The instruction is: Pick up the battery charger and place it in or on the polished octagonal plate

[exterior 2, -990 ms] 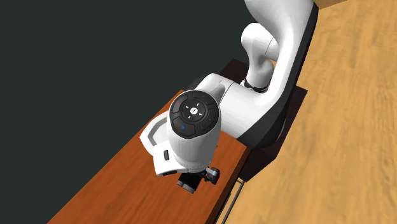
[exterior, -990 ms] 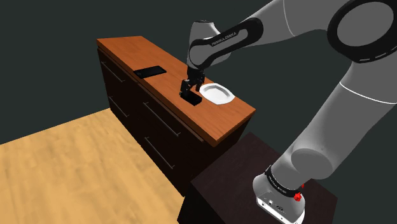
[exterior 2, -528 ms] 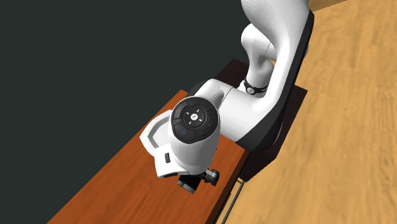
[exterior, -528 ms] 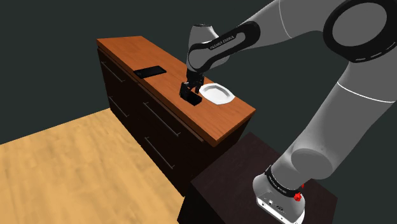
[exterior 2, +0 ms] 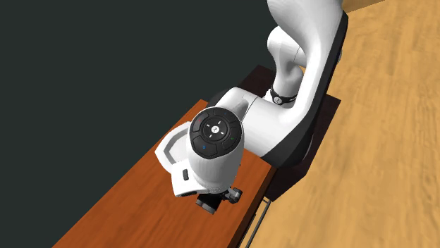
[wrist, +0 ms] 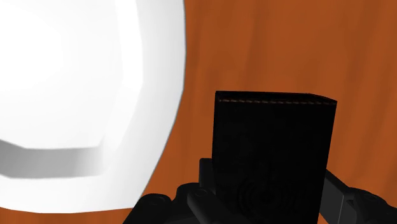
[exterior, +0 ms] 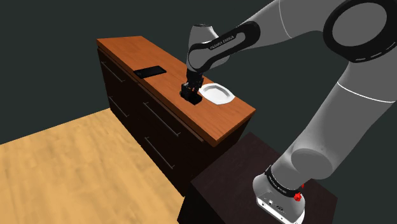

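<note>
Battery charger, a black block, stands on the desk just beside the white 8-sided plate, now clenched in the hand, which dropped onto it earlier, so lifting looks next.

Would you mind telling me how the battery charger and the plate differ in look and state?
The battery charger is a black rectangular block; the plate is white, low and octagonal. The gripper clasps the charger; the plate lies free beside it. Both rest on the brown counter.
</note>
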`<action>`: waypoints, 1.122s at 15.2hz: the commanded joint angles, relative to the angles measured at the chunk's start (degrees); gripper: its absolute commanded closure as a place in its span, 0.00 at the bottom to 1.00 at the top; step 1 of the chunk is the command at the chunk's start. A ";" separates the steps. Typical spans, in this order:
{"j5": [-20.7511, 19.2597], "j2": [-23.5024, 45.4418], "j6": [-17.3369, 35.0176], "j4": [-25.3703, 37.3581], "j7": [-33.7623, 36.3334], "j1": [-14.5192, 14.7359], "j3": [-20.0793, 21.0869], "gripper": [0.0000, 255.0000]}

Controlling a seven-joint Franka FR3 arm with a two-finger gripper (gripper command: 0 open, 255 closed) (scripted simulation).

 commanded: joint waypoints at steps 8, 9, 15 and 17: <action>0.20 -1.36 -2.16 0.82 -0.19 -0.01 0.03 1.00; 0.26 -1.80 -2.89 1.12 -0.25 -0.01 0.04 1.00; 0.59 -4.17 -7.29 3.16 -0.59 -0.02 0.08 1.00; 0.68 -4.87 -8.77 3.94 -0.69 -0.02 0.08 1.00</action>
